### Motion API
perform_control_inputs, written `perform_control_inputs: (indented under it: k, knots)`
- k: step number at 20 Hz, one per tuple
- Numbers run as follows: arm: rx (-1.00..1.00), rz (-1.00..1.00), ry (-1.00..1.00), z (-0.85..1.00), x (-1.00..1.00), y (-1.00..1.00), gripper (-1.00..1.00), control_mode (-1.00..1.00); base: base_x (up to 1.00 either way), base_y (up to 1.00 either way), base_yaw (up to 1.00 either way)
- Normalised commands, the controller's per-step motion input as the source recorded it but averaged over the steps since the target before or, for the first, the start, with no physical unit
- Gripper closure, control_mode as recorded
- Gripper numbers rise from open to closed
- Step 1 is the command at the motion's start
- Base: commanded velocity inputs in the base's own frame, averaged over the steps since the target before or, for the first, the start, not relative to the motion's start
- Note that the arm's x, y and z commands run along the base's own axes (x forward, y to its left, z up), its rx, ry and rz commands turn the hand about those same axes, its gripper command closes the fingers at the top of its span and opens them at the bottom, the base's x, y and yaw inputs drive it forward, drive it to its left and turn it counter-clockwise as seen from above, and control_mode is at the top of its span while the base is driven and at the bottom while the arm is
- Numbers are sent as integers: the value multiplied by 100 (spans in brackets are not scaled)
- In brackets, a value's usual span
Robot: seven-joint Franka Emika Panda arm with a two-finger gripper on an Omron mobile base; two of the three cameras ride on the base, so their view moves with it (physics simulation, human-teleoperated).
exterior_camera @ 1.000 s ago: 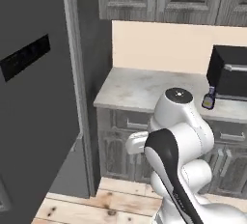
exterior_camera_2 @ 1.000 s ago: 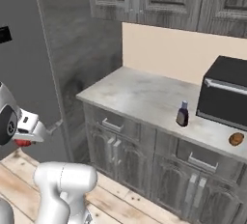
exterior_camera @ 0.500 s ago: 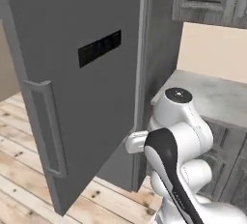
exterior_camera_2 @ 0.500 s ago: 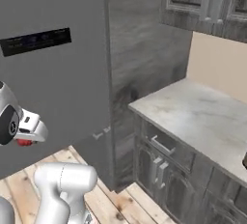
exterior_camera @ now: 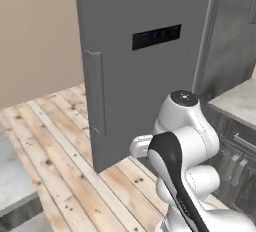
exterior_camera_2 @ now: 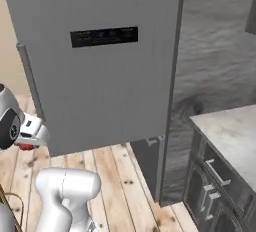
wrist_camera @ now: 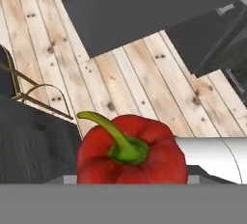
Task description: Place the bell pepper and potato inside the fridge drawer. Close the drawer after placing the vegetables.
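The bell pepper [wrist_camera: 131, 153], glossy red with a curved green stem, sits right at the bottom of the hand view, where the fingertips are hidden behind it. In the right base view my gripper [exterior_camera_2: 26, 144] hangs at the far left, low over the wooden floor. It is shut on the bell pepper [exterior_camera_2: 22, 147], of which a red sliver peeks out under the hand. The potato and the fridge drawer are out of view. The tall grey fridge door [exterior_camera_2: 100, 76] stands in front of me.
The fridge door [exterior_camera: 145, 61] carries a dark display panel and a long vertical handle [exterior_camera: 95, 93]. A marble counter [exterior_camera_2: 230, 131] over grey cabinets [exterior_camera_2: 212, 178] lies to the right. A grey block [exterior_camera: 20, 196] sits low left, and a brass wire frame [wrist_camera: 29, 92] stands on the plank floor.
The whole picture has swung: the base turned away from the counter and microwave toward the fridge door. The gripper keeps its hold on the pepper.
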Motion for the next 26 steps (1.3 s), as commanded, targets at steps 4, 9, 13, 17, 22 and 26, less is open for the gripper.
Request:
perform_control_inputs:
  k: [4,9,13,17,22,26]
  knots:
    - [0,0,0,0,0,0,100,100,-57,-14,69]
    - [0,0,0,0,0,0,100,100,1,13,69]
    - [0,0,0,0,0,0,100,100,20,50,41]
    - [0,0,0,0,0,0,100,100,5,15,27]
    - [0,0,0,0,0,0,100,100,-86,-5,28]
    - [0,0,0,0,0,0,100,100,-100,-12,29]
